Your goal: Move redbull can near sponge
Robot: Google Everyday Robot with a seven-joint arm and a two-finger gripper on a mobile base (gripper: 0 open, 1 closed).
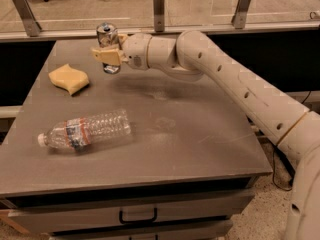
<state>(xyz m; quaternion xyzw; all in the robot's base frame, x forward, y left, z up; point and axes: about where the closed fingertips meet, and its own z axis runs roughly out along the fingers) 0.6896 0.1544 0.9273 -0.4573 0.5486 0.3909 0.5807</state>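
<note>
My gripper (107,53) is shut on the redbull can (107,38), a slim silver can held upright above the far part of the grey table (200,149). The can's top shows above the tan fingers (106,56) and its bottom below them. The sponge (69,78), a pale yellow pad with wavy edges, lies flat on the table at the left, a little left of and nearer than the can. The white arm reaches in from the right.
A clear plastic water bottle (85,130) lies on its side at the front left of the table. A railing with metal posts (159,6) runs behind the table's far edge. A drawer with a handle (137,216) is below the front edge.
</note>
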